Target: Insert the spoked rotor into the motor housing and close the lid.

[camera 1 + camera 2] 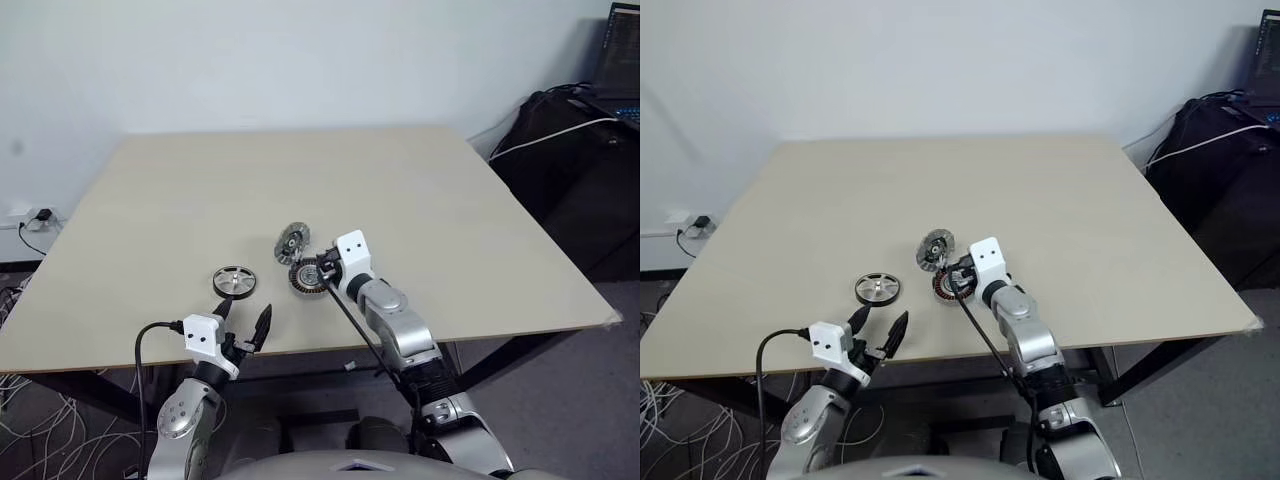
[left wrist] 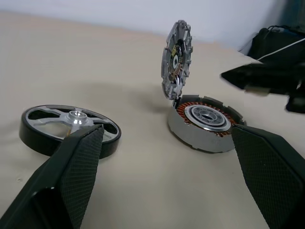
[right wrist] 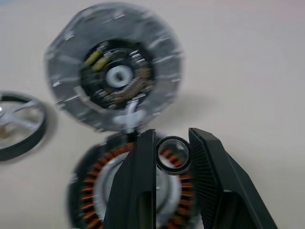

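Pale wood counter (image 1: 420,190) stands against a plain white wall, with dark bags and a laptop off beyond its far right corner and cables and a wall socket low down past its left edge.

Landmark is the motor housing (image 2: 205,124), lying flat near the counter's front edge, copper windings up around a silver centre. Nothing sits in its bore. The lid (image 2: 175,59) stands on edge, touching the housing's far rim, tilted open. The spoked rotor (image 2: 66,128) lies flat on the counter to the left of the housing, apart from it.

The right pincer (image 3: 174,157) hovers just above the housing, fingers pinched on a small metal ring (image 3: 174,155). The left pincer (image 1: 245,325) hangs near the front edge, just in front of the rotor, fingers spread wide and empty.
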You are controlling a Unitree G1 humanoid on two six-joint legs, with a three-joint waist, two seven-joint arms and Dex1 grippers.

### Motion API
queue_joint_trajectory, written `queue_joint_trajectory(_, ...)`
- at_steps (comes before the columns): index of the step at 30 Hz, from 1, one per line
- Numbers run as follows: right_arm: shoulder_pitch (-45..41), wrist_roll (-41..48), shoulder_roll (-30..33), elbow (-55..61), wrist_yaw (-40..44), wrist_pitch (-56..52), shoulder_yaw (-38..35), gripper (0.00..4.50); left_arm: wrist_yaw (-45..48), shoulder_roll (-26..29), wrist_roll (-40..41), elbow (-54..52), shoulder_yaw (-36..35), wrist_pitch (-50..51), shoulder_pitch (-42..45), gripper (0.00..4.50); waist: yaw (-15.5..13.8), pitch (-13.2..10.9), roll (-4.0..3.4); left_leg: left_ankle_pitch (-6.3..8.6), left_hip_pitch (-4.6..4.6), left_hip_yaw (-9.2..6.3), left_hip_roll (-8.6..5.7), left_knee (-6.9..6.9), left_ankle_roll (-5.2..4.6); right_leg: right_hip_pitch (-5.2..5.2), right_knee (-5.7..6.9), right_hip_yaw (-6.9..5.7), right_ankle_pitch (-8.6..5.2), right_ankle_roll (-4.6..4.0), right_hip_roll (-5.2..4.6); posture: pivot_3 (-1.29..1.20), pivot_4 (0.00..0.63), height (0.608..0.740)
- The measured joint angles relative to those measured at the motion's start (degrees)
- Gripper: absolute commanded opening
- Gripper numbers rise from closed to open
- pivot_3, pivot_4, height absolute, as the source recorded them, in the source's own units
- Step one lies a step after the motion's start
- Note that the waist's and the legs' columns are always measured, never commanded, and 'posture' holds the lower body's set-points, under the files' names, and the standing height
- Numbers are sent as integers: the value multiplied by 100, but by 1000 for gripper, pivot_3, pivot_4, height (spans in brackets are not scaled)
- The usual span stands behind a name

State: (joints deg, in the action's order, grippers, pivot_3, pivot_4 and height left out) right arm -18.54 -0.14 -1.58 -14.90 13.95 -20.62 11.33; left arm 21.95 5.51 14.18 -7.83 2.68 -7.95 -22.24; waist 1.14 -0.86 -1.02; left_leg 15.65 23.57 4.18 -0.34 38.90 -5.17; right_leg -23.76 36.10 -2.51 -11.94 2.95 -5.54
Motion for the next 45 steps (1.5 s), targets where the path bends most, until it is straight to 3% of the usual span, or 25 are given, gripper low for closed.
queue_joint_trajectory(13, -141, -154, -88, -831, 81, 125, 176, 689, -709, -90, -148, -1765, 557, 1114, -304, 4500, 13, -4, 0, 0, 0, 0, 1, -4, 1, -1, 0, 0, 0, 0, 6, 0, 0, 740)
queue_joint_trajectory(28, -340, -153, -173, -1182, 107, 274, 161, 689, -898, -96, -443, -1499, 894, 779, -550, 4500, 24, -5, -2, 0, 0, 0, 2, -5, 1, -3, 0, 0, 0, 0, 6, 0, 0, 740)
queue_joint_trajectory(34, -342, -150, -213, -1186, 152, 279, 170, 2650, -758, -32, -373, -1427, 735, 643, -585, 4500, 20, -6, -3, 1, 1, 0, 2, -6, 2, -4, 0, 1, 0, 0, 4, 0, 0, 740)
queue_joint_trajectory(40, -20, 70, -176, -592, 387, 226, 108, 2650, -683, 7, -270, -1427, 699, 612, -738, 4500, 17, -11, -5, 1, 8, 0, 1, -13, 2, -11, -9, 1, 0, 0, 1, 0, 0, 740)
queue_joint_trajectory(45, 270, 456, -190, 584, 464, -82, -67, 1431, -698, -60, -278, -1427, 715, 615, -594, 4500, -2, -19, -5, 1, 8, -2, 3, -15, 2, -13, -8, 0, -1, 0, 2, 0, 0, 740)
